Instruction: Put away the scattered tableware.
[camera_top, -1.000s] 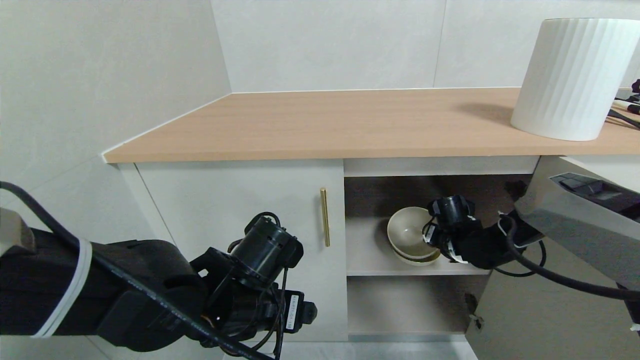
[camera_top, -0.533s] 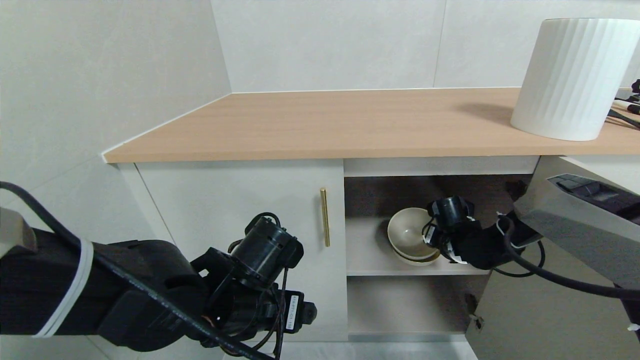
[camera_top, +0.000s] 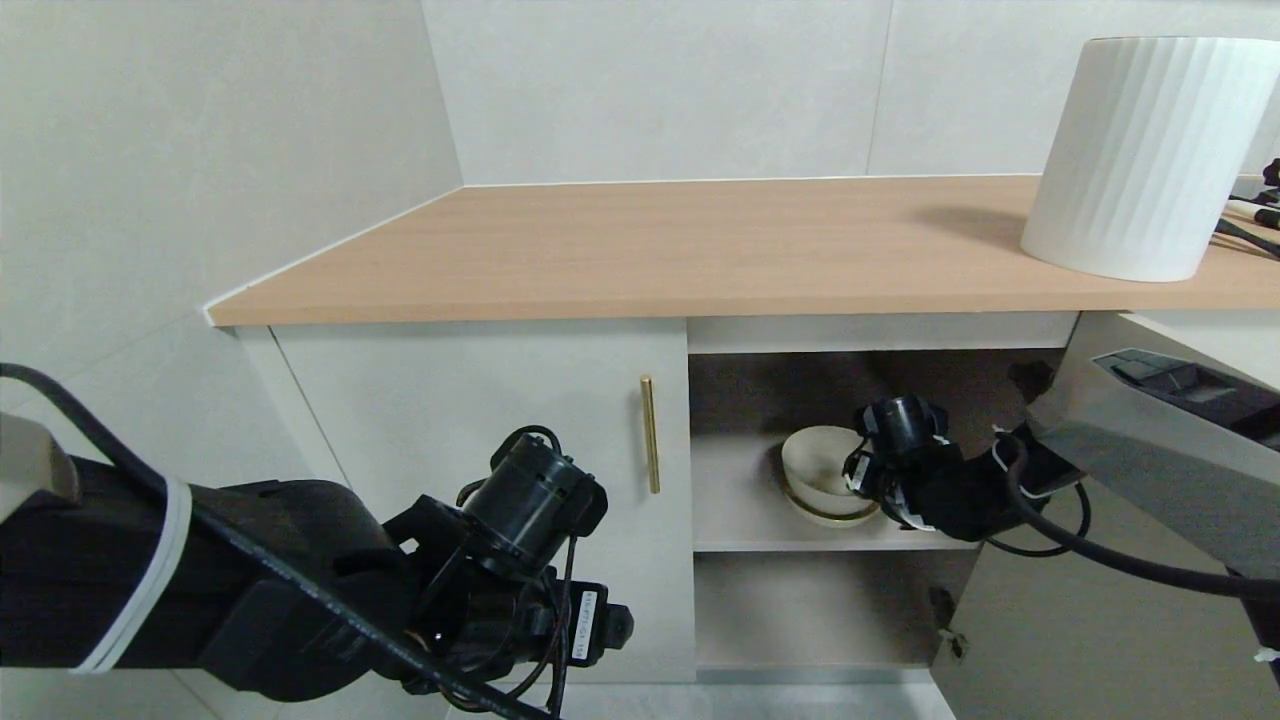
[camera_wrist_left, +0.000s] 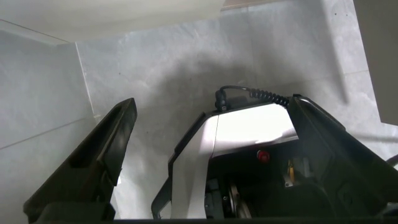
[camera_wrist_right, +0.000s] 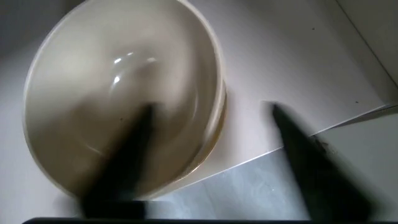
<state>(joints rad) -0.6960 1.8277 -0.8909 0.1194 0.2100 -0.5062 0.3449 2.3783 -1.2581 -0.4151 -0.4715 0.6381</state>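
Observation:
A beige bowl (camera_top: 818, 470) rests nested on another bowl on the upper shelf (camera_top: 735, 510) of the open cabinet. In the right wrist view the stacked bowls (camera_wrist_right: 118, 99) lie close below my right gripper (camera_wrist_right: 208, 109), which is open: one finger hangs over the bowl's inside, the other outside its rim. From the head, my right gripper (camera_top: 862, 478) is at the bowl's right edge inside the cabinet. My left gripper (camera_wrist_left: 212, 102) is open and holds nothing, pointing down at the floor in front of the closed left door.
A wooden countertop (camera_top: 650, 250) runs above the cabinet, with a tall white ribbed container (camera_top: 1150, 150) at its right. The left door has a gold handle (camera_top: 648, 448). The right door (camera_top: 1060, 630) stands open. A lower shelf (camera_top: 810, 610) lies bare.
The bowl, tilted toward me before, now tilts less on the bowl beneath it. My right gripper shifted slightly by its rim. The left arm stayed put.

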